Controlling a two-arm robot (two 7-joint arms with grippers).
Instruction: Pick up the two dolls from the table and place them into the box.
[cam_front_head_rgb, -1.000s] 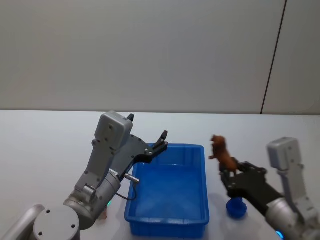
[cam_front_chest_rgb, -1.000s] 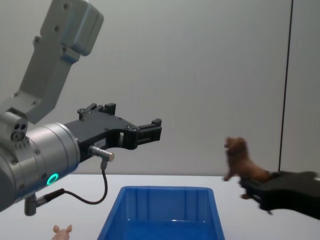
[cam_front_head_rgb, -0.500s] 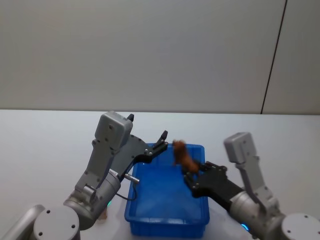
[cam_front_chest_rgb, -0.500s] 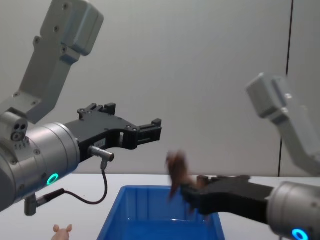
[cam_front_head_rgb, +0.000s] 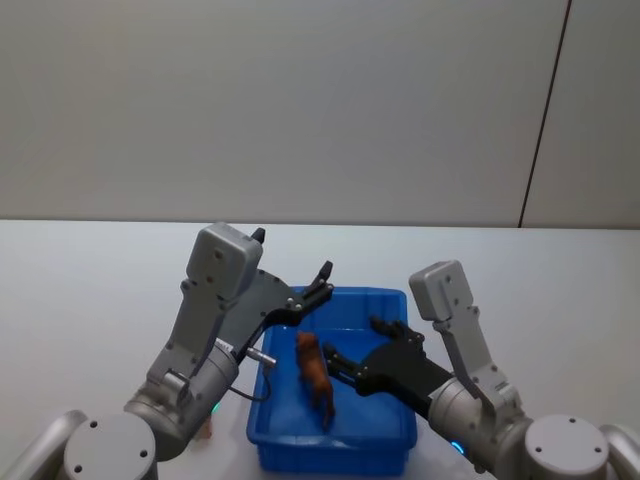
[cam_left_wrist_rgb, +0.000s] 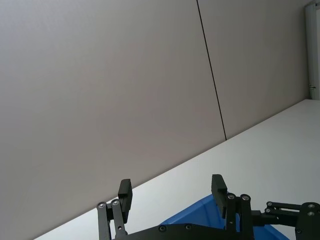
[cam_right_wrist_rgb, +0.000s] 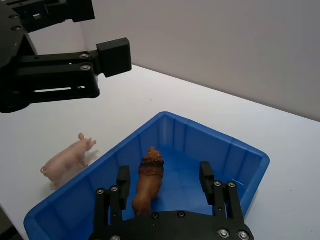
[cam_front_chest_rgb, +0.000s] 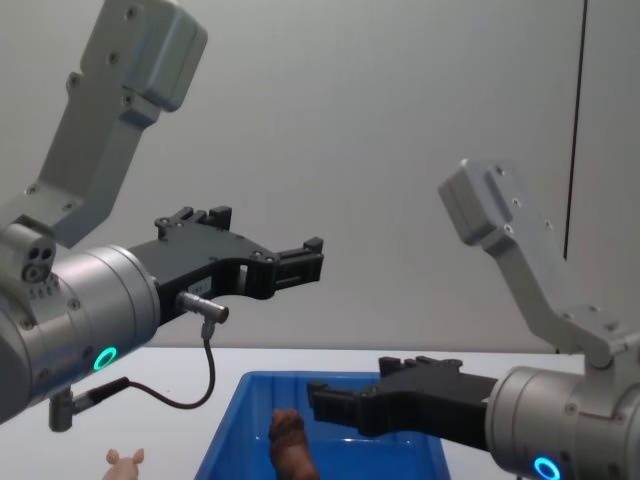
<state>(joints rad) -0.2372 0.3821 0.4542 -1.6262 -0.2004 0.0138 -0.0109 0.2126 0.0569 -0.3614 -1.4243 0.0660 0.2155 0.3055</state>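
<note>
In the lower centre of the head view, the right gripper is hovering over the blue box. Its two black fingers are standing wide apart and gripping nothing. The brown lion figurine is sitting low inside the box, toward its left wall. In the right wrist view it is lying between the fingers and close to one of them; whether they are touching cannot be told. The left gripper is hanging in the air over the box's far left corner, at centre left of the head view, spread open and empty. A pink pig toy is standing on the white table just beside the box's left wall.
</note>
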